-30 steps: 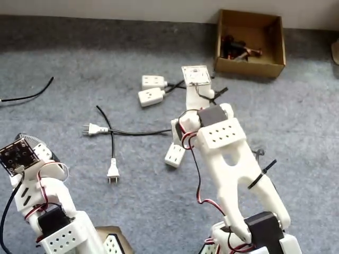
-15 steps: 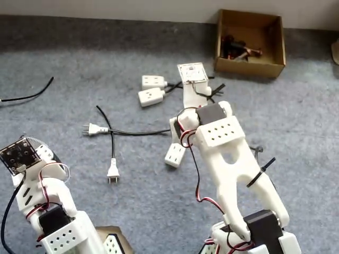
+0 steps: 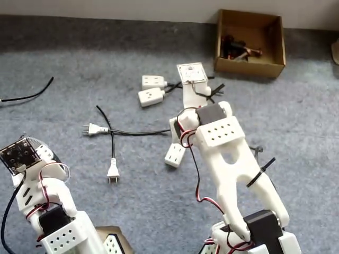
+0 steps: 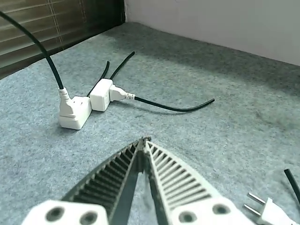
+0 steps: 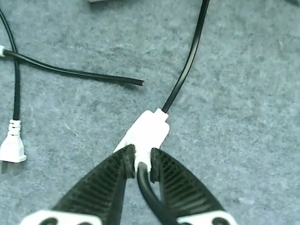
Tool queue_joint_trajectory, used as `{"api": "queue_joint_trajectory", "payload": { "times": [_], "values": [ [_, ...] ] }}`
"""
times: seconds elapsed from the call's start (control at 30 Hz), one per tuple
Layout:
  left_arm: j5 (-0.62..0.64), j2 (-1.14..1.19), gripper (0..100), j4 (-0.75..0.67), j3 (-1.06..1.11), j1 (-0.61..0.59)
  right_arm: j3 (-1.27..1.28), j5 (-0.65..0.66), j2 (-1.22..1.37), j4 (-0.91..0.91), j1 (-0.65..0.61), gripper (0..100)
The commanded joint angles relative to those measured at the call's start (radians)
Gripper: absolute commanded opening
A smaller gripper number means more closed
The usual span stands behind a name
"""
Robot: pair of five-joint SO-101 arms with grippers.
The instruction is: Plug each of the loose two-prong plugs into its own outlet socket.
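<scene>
Two plugs lie loose, neither seated. Your right gripper point(image 5: 139, 164) pinches a plug over an outlet socket point(image 5: 146, 133); your left gripper point(image 4: 143, 145) is closed, empty.

Bare carpet point(image 3: 58, 121) lies open between the left gripper point(image 4: 143, 139), pinched closed, and the crossed cords point(image 3: 111, 131). Two sockets point(image 3: 152, 97) and a box point(image 3: 246, 67) crowd the far side. The right gripper point(image 5: 140, 152), clamped on a plug over a third socket point(image 5: 147, 130), blocks the middle.
</scene>
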Motion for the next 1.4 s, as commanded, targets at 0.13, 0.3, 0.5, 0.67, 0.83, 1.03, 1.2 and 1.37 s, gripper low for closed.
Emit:
{"api": "queue_joint_trajectory", "payload": {
  "times": [0.13, 0.3, 0.5, 0.67, 0.83, 1.03, 1.2, 1.37],
  "values": [
    [0.011, -0.015, 1, -0.005, -0.012, -0.008, 0.012, 0.018, -0.005, -0.047, -0.012, 0.5],
    [0.011, -0.015, 1, -0.005, -0.012, -0.008, 0.033, 0.018, -0.005, -0.048, -0.01, 0.5],
    [0.011, -0.015, 1, -0.005, -0.012, -0.008, 0.053, -0.021, -0.007, -0.045, -0.008, 0.5],
    [0.011, -0.015, 1, -0.005, -0.012, -0.008, 0.053, -0.044, -0.007, -0.047, -0.008, 0.5],
    [0.011, -0.015, 1, -0.005, -0.012, -0.008, 0.053, -0.104, -0.005, -0.05, -0.004, 0.5],
    [0.011, -0.015, 1, -0.005, -0.012, -0.008, 0.056, -0.109, -0.004, -0.068, 0.022, 0.5],
    [0.011, -0.015, 1, -0.005, -0.012, -0.008, 0.056, -0.124, -0.002, -0.07, 0.022, 0.5],
    [0.011, -0.015, 1, -0.005, -0.012, -0.008, 0.058, -0.138, -0.002, -0.07, 0.024, 0.5]
  ]
}}
